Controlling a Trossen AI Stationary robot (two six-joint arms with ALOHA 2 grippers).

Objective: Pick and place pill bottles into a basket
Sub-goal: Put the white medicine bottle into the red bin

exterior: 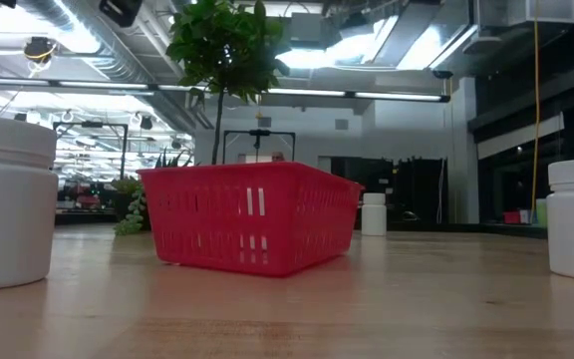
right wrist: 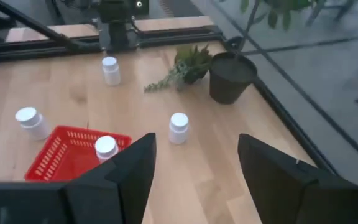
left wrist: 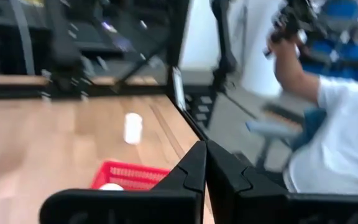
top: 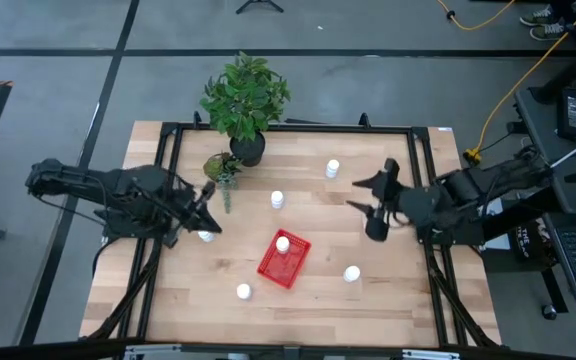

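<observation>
One small white capped pill bottle (top: 283, 243) is seen inside the red latticed plastic basket (top: 296, 262); five remain scattered on the wooden table (top: 388, 300). The left gripper (top: 211, 223) is clenched empty beside a bottle; the right gripper (top: 368, 207) is held released, grasping nothing.

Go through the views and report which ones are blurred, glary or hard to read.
Left wrist view: smeared; the white pill bottle and the person's white sleeve look soft. Low view: bright ceiling lights glare behind the small red latticed plastic basket, while the near bottle looms large. High view: even light, crisp. Right wrist view: slightly soft, yet the dark plant pot reads clearly.
</observation>
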